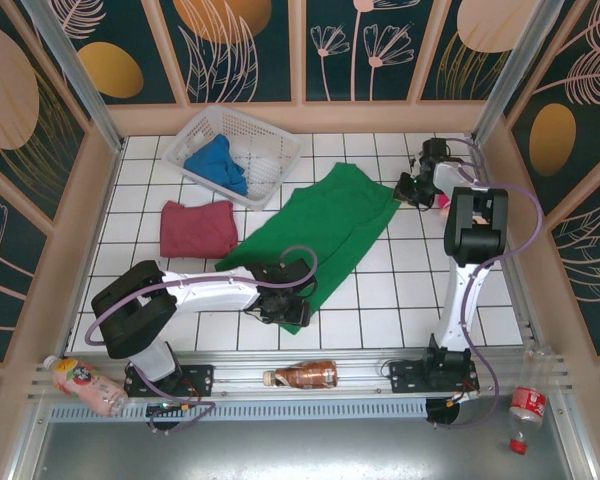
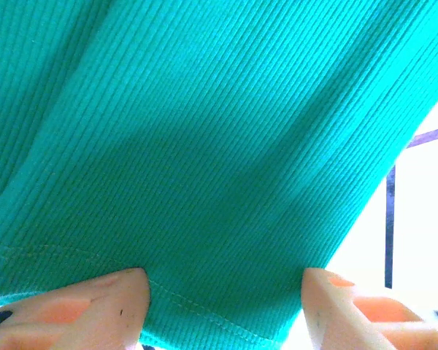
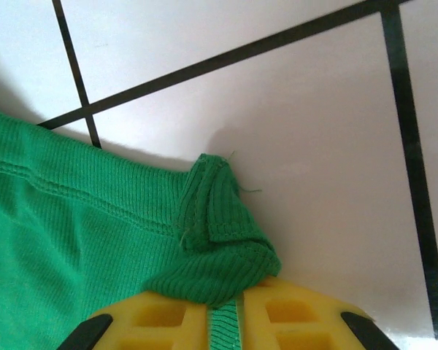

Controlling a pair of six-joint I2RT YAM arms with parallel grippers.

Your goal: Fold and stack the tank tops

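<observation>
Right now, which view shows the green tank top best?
Top external: nearly the whole green tank top, spread on tiles. Left wrist shows its hem between open fingers; right wrist, a corner pinched by the right gripper.

Two white arms here, chunky black joints on each: left arm (image 1: 205, 292), right arm (image 1: 458, 290). Pale purple cables (image 1: 108, 312) loop along both. Up close, the left fingers (image 2: 95, 306) are peach-orange, while the right fingers (image 3: 299, 313) are yellow with square moulded pockets.
</observation>
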